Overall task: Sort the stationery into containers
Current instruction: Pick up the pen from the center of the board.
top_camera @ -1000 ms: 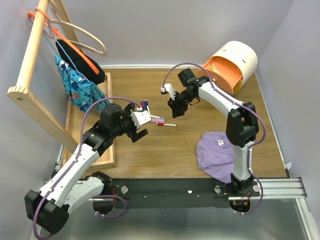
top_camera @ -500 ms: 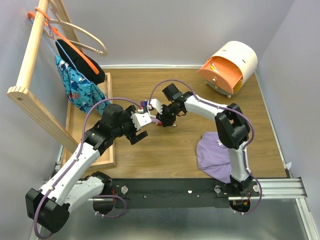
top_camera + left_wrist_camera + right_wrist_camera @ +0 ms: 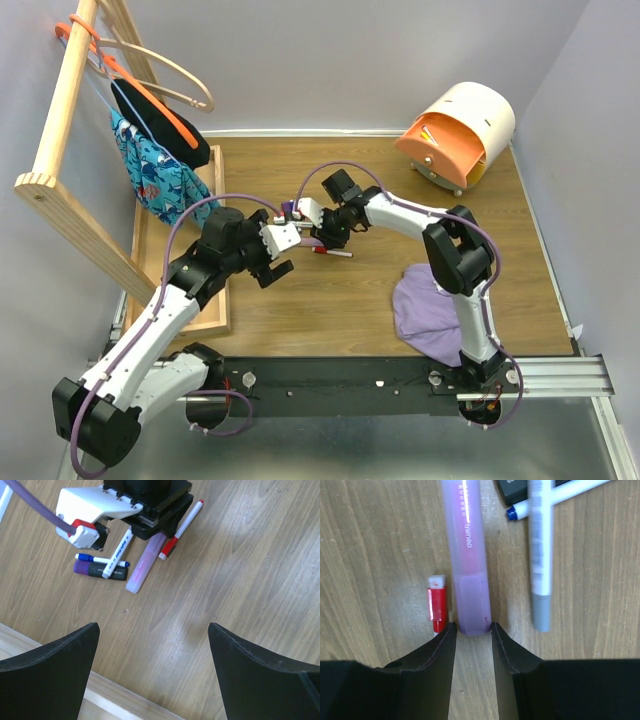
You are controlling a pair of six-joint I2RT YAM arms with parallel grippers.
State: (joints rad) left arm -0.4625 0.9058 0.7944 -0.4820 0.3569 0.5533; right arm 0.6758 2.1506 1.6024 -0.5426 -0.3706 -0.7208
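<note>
A pink bar (image 3: 467,555) lies on the wooden table among several pens. A red-capped white pen (image 3: 438,607) lies on one side of it and a white pen with a grey tip (image 3: 540,575) on the other. My right gripper (image 3: 472,627) is down at the table with its jaws part open around the bar's end. My left gripper (image 3: 152,632) is open and empty, hovering just left of the pile. From there I also see the bar (image 3: 142,570), a purple-black marker (image 3: 100,571) and the red-capped pen (image 3: 180,530). The cream drawer unit (image 3: 475,105) stands at the back right with its orange drawer (image 3: 440,150) open.
A purple cloth (image 3: 430,300) lies at the front right. A long wooden tray (image 3: 215,310) runs along the left side under a wooden rack (image 3: 60,130) that holds hangers and a blue patterned garment (image 3: 160,180). Walls enclose the table at the back and sides.
My right arm shifted slightly left and lowered onto the pens, and its jaws now stand round the pink bar's end. My left arm has barely moved.
</note>
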